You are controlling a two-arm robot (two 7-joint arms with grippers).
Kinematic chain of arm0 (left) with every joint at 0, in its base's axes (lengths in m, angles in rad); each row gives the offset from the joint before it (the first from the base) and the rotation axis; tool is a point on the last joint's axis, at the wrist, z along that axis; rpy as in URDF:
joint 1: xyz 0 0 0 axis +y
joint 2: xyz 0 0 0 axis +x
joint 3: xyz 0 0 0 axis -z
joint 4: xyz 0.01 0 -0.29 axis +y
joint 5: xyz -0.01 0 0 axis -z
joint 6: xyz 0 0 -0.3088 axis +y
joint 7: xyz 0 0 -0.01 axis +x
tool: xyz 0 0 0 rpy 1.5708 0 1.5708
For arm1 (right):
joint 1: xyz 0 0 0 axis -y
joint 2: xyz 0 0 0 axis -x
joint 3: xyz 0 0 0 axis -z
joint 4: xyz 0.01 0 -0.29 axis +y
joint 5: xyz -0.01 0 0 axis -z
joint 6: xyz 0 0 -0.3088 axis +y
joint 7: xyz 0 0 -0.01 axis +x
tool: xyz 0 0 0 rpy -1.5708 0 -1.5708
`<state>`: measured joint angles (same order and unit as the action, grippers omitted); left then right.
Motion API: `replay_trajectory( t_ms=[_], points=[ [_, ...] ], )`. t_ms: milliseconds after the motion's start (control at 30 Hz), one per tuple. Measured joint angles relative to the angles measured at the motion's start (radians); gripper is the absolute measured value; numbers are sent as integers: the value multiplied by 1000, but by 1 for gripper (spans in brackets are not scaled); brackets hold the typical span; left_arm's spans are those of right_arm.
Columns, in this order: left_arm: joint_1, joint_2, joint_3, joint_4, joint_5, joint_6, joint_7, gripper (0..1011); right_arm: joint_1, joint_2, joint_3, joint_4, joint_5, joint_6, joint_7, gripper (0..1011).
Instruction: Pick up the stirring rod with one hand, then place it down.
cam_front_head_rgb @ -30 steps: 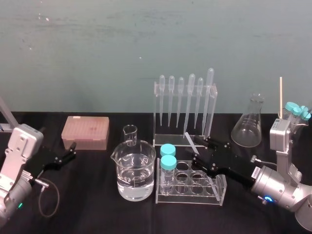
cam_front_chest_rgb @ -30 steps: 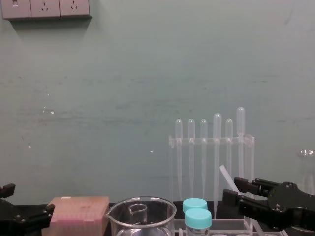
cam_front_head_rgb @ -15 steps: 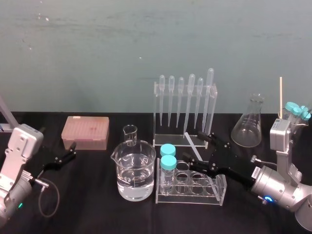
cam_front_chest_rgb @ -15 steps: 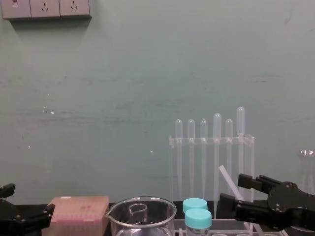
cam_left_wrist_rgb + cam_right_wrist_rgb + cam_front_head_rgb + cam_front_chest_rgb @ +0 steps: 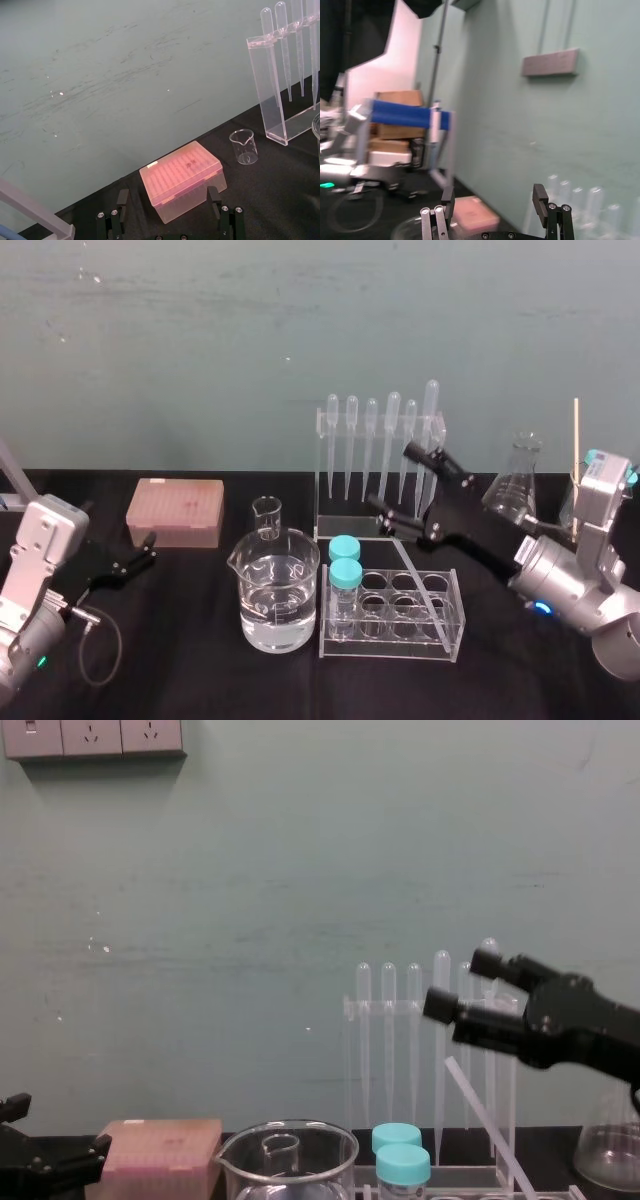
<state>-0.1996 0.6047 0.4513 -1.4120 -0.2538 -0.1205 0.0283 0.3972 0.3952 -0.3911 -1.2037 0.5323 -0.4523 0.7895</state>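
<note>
While stirring rod (image 5: 416, 570) leans on tube rack (image 5: 390, 642) | black tabletop (image 5: 180, 670) | teal wall (image 5: 200, 340)

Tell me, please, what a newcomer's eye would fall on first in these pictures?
Most striking is the right gripper, open in the air before the pipette rack, right of centre. Just below it, the stirring rod rests slanted on the test tube rack, held by nothing. The left gripper sits open and idle at far left, by the pink tip box.
</note>
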Motion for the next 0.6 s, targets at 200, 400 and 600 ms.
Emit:
replay_trajectory(
  t_ms=[200, 400, 600],
  points=[
    [0, 0, 0, 0, 0, 0, 0, 1000, -41, 8, 58, -54, -89, 24, -178, 1003],
    [0, 0, 0, 0, 0, 0, 0, 1000, -112, 43, 118, -96, -140, 119, -313, 1003],
    [0, 0, 0, 0, 0, 0, 0, 1000, -172, 76, 130, -125, -161, 337, -376, 1003]
  ],
)
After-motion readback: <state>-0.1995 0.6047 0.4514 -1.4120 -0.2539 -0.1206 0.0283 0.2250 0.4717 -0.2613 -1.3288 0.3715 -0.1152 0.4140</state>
